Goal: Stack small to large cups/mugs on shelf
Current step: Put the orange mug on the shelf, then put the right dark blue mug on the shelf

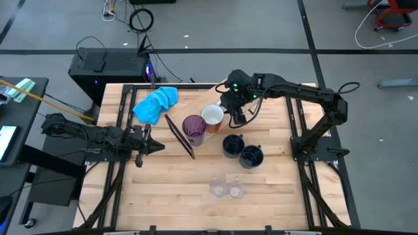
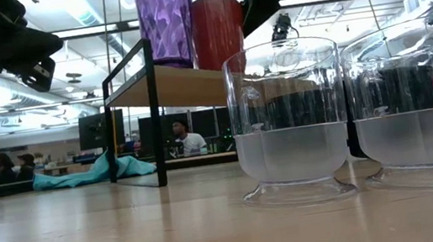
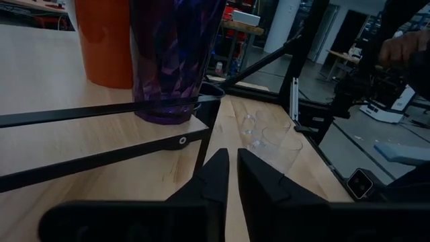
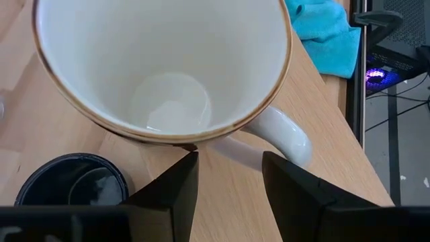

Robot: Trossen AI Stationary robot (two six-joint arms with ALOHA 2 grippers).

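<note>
The shelf (image 1: 208,140) is a light wooden board on a black wire frame (image 2: 153,113). On it stand the purple tumbler (image 1: 194,128) and a mug (image 1: 212,115) that is white inside and orange-red outside (image 2: 217,32). Two dark navy mugs (image 1: 232,145) (image 1: 251,156) and two clear glasses (image 1: 217,188) (image 1: 236,190) stand on the tabletop. My right gripper (image 4: 228,168) hangs open and slanting down over the mug's handle (image 4: 285,134). My left gripper (image 3: 232,176) points level at the shelf's left end, its fingers nearly together with nothing between them. My right gripper has one fingertip (image 4: 189,161) right at the mug's outer wall, just below the rim and beside the root of the handle. I cannot tell whether it touches. The other fingertip is right at the curve of the handle. The mug stands upright on the shelf.
A blue cloth (image 1: 155,103) lies at the table's far left. The two glasses (image 2: 289,123) (image 2: 418,105) stand close to the near edge. Black frame rails (image 1: 121,117) run along both sides of the table.
</note>
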